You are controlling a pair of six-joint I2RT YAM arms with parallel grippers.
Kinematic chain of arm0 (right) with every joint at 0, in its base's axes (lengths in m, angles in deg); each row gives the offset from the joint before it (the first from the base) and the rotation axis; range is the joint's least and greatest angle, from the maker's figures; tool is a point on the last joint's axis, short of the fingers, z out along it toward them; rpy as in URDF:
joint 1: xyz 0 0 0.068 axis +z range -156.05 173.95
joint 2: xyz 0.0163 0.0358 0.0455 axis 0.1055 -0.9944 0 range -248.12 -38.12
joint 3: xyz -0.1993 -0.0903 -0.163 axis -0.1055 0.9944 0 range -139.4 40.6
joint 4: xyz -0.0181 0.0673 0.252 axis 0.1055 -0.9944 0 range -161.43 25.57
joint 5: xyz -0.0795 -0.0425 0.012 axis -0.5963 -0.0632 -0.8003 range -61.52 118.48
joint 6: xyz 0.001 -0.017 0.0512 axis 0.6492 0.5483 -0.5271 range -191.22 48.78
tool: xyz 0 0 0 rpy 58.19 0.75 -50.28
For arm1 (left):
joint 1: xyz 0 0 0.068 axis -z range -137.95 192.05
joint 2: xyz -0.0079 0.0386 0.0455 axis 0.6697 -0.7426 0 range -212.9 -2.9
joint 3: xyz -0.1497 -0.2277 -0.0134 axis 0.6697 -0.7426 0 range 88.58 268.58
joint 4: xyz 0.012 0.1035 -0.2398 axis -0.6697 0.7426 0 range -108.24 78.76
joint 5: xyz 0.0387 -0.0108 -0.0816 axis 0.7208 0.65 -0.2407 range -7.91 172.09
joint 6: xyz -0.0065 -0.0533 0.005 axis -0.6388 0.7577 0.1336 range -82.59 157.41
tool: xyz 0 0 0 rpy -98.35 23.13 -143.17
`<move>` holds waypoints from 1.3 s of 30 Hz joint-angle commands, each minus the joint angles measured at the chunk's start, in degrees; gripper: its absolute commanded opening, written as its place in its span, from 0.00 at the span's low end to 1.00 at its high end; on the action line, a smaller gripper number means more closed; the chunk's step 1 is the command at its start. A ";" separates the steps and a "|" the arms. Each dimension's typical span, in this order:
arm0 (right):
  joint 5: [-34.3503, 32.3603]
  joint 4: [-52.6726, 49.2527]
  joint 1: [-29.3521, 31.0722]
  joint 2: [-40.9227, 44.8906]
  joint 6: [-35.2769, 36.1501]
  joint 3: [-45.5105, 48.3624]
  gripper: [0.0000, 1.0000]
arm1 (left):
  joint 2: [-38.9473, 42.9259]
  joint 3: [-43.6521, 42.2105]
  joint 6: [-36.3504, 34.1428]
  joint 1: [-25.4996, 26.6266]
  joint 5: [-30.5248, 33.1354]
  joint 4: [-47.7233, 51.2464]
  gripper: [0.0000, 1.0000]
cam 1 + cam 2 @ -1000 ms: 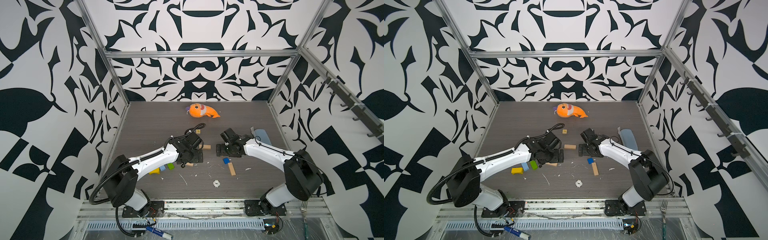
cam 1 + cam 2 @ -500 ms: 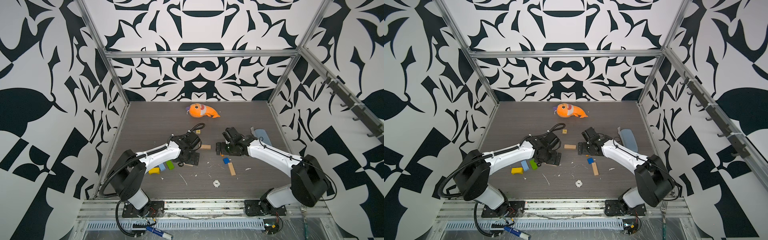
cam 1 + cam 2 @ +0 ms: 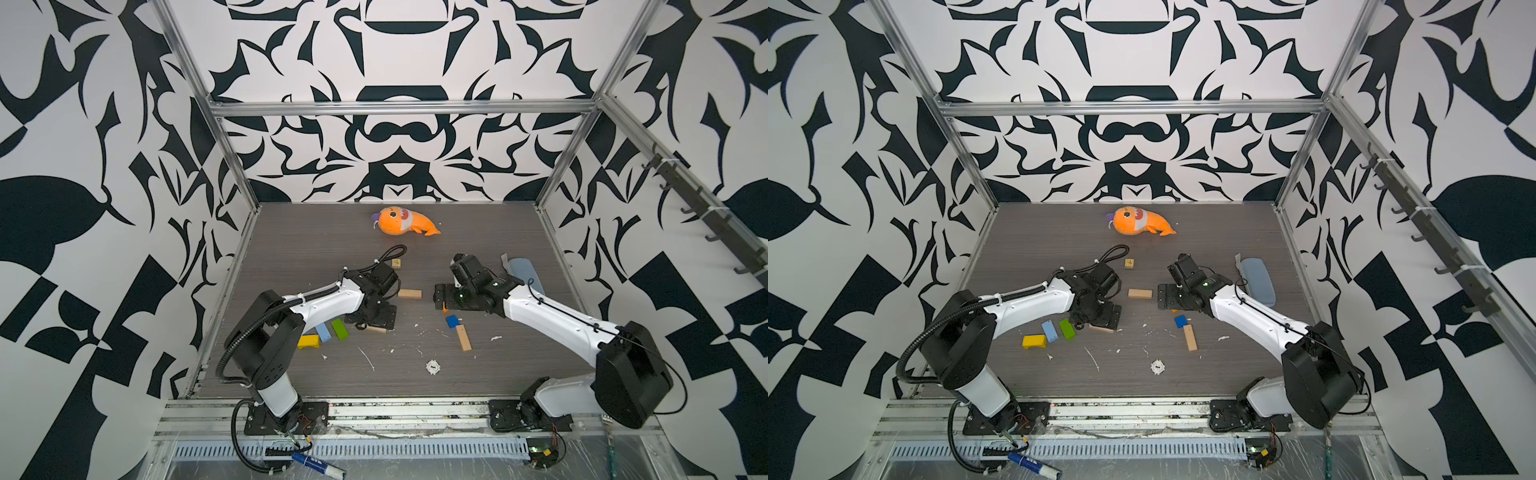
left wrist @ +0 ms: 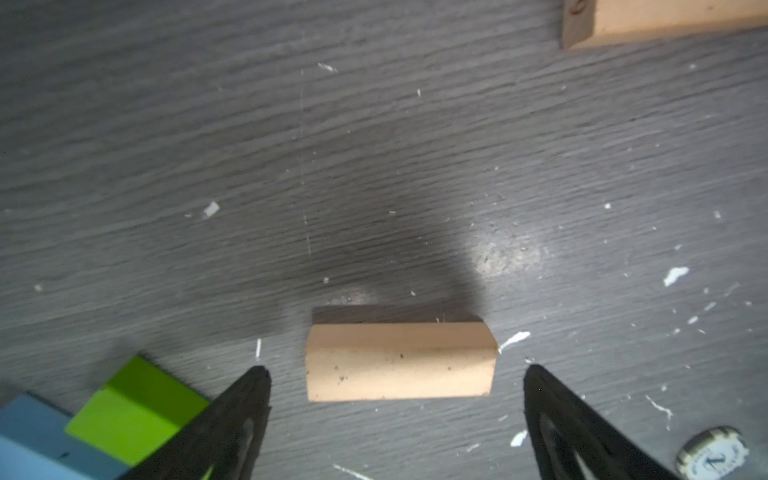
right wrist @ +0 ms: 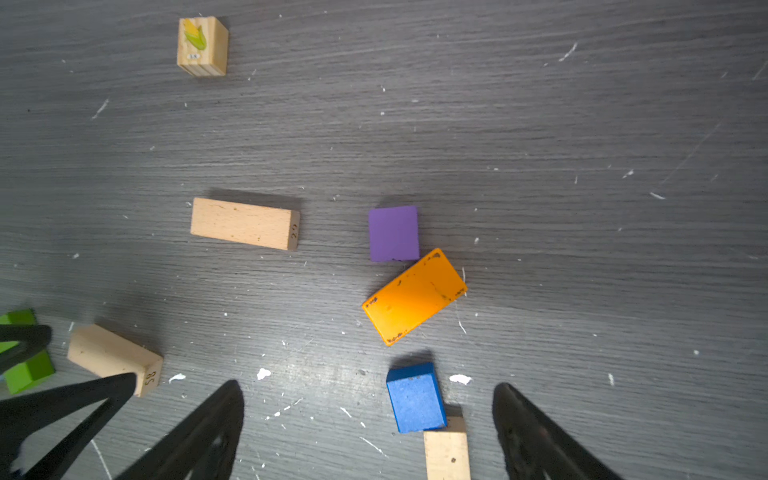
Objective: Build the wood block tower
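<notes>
The blocks (image 3: 409, 294) lie flat and unstacked on the front half of the table (image 3: 291, 249). The left gripper (image 4: 397, 372) has its fingers apart, straddling a short tan block (image 3: 1101, 328) without contact. The green brick (image 3: 340, 328), light-blue brick (image 3: 323, 332) and yellow brick (image 3: 308, 341) lie beside it, toward the left edge. The right gripper (image 5: 368, 388) is spread and empty over the blue cube (image 5: 415, 399), which touches a tan bar (image 5: 446, 453). The orange brick (image 5: 413, 297) appears to touch the purple cube (image 5: 392, 232).

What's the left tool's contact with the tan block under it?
Apart: left wrist view shows table between the tan block and each finger of the left tool.
</notes>
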 commanded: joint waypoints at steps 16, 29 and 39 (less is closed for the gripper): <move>0.97 1.82 -0.18 -0.55 0.29 -0.63 0.96 | -2.82 -0.67 2.30 0.98 1.77 0.16 0.92; 2.10 1.46 -0.15 -2.80 0.60 -2.42 0.96 | -4.32 -1.18 4.00 2.22 2.76 0.17 0.89; 2.88 1.02 -0.17 -3.19 -0.13 -3.20 0.95 | -5.25 0.84 7.37 3.09 1.75 0.81 0.70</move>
